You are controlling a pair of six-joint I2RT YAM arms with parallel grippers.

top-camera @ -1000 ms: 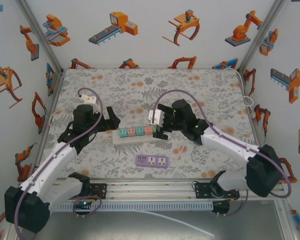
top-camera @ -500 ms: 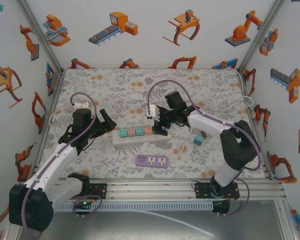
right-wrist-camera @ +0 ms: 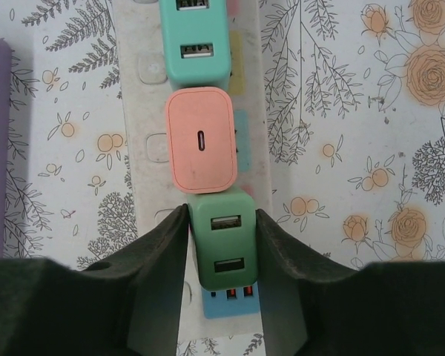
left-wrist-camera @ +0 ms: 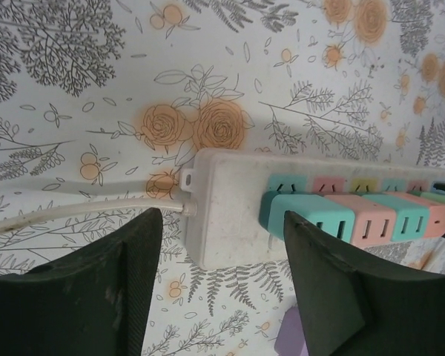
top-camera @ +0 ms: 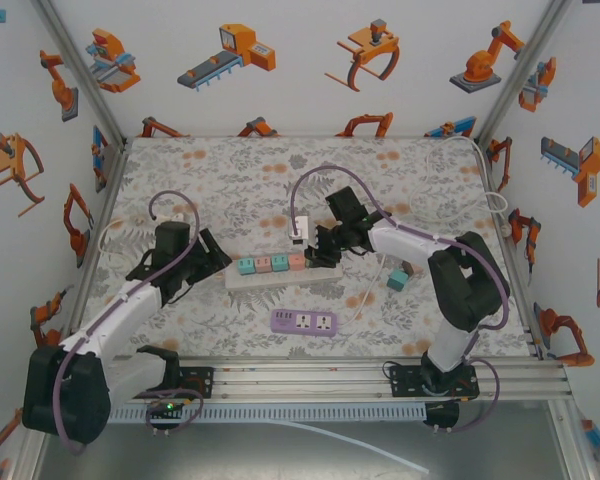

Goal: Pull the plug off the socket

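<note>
A white power strip [top-camera: 270, 277] lies across the middle of the mat with a row of coloured plugs in it. My right gripper [top-camera: 318, 256] is at its right end. In the right wrist view that gripper [right-wrist-camera: 221, 216] is shut on the green plug [right-wrist-camera: 221, 241], one finger on each side. An orange plug [right-wrist-camera: 200, 141] and a teal plug [right-wrist-camera: 195, 41] sit beyond it, and an empty blue socket [right-wrist-camera: 226, 302] sits nearer. My left gripper [top-camera: 212, 258] is open at the strip's cable end [left-wrist-camera: 222, 211], its fingers [left-wrist-camera: 326, 282] apart and touching nothing.
A purple socket strip [top-camera: 303, 321] lies nearer the front edge. A loose teal plug [top-camera: 397, 281] rests on the mat to the right. The strip's white cable [left-wrist-camera: 74, 215] runs off to the left. White wires [top-camera: 485, 200] lie along the right wall.
The right arm's elbow has swung back and to the left while its gripper stayed at the strip's right end. The left gripper has come down by the strip's cable end.
</note>
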